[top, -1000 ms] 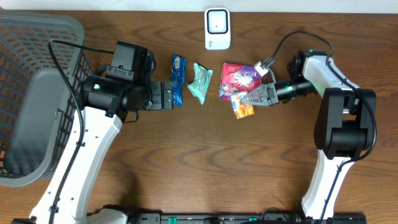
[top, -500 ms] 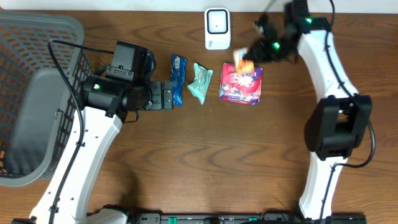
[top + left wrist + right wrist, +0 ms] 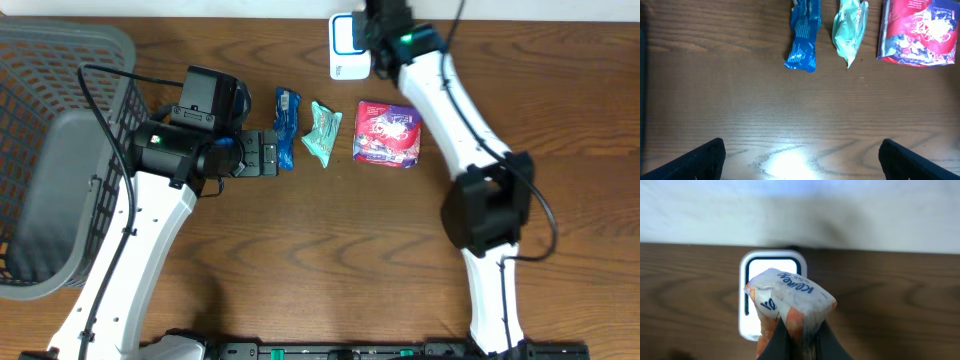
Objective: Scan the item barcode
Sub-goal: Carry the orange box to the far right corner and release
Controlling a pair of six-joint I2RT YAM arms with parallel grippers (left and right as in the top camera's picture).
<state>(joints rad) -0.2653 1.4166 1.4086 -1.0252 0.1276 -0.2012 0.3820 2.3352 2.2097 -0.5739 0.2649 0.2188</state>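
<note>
My right gripper (image 3: 802, 331) is shut on a white-and-orange tissue packet (image 3: 790, 296), pinching its lower end. The packet hangs just in front of the white barcode scanner (image 3: 750, 320) and covers most of its lit face. In the overhead view the right gripper (image 3: 378, 32) is at the table's far edge, over the right side of the scanner (image 3: 343, 48), and the arm hides the packet. The left gripper (image 3: 801, 150) is open over bare wood, with nothing between its fingers, and it sits left of the blue packet in the overhead view (image 3: 272, 153).
A blue packet (image 3: 286, 128), a teal packet (image 3: 323, 132) and a red-and-purple bag (image 3: 388, 133) lie in a row on the wooden table. A grey mesh basket (image 3: 60, 60) fills the left side. A white wall runs behind the scanner.
The right arm has lifted the orange packet off the red bag and swung it left and back to the scanner. The left arm has not moved.
</note>
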